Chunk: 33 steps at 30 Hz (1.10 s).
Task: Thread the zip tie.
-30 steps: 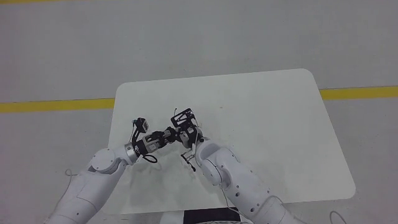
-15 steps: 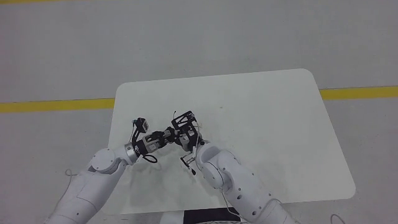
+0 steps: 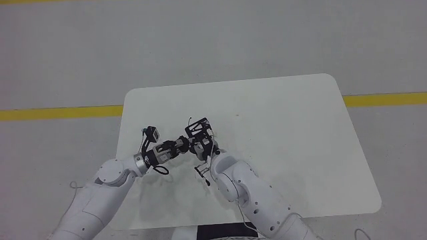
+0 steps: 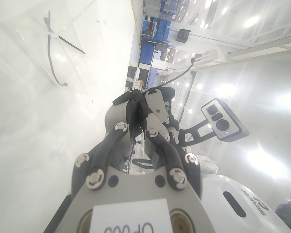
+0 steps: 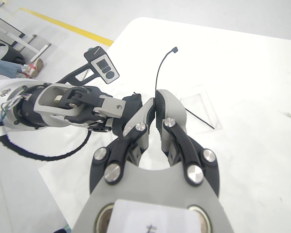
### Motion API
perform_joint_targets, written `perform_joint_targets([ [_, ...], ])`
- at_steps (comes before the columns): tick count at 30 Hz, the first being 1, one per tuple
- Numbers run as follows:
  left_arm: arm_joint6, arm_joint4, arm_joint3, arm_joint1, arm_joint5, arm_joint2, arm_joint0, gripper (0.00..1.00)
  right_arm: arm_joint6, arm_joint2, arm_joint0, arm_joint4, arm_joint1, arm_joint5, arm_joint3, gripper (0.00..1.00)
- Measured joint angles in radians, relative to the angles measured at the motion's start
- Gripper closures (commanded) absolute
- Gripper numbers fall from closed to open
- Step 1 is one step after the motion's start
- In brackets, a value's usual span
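Pointing head-outward – zip tie [image 5: 159,70] (perhaps upright) juts from right gripper [image 5: 155,103].

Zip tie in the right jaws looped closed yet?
No: the zip tie rises from the right gripper's shut jaws with its head free, nothing threaded through it.

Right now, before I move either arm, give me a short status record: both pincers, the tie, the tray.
right pincer: shut on the zip tie
left pincer: shut, tip close beside the right pincer; what it holds is hidden
head: at the strap's free end above the right pincer, nothing threaded through it
tray: clear, on the table beyond the pincers
spare ties: lying crossed in the tray
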Motion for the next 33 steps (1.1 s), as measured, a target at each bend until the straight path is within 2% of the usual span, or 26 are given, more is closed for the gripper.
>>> perform_joint_targets([
  [9,0.0,0.0,0.0,0.0,0.0,0.0,0.0,1.0,-0.037,0.003,0.004,-0.008,0.001,-0.002,-0.014,1.0],
  [17,0.0,0.0,0.0,0.0,0.0,0.0,0.0,1.0,-0.064,-0.004,0.021,-0.017,0.0,-0.014,0.016,1.0],
  [33,0.0,0.0,0.0,0.0,0.0,0.0,0.0,1.0,-0.056,-0.005,0.031,-0.032,0.0,-0.011,0.037,1.0],
])
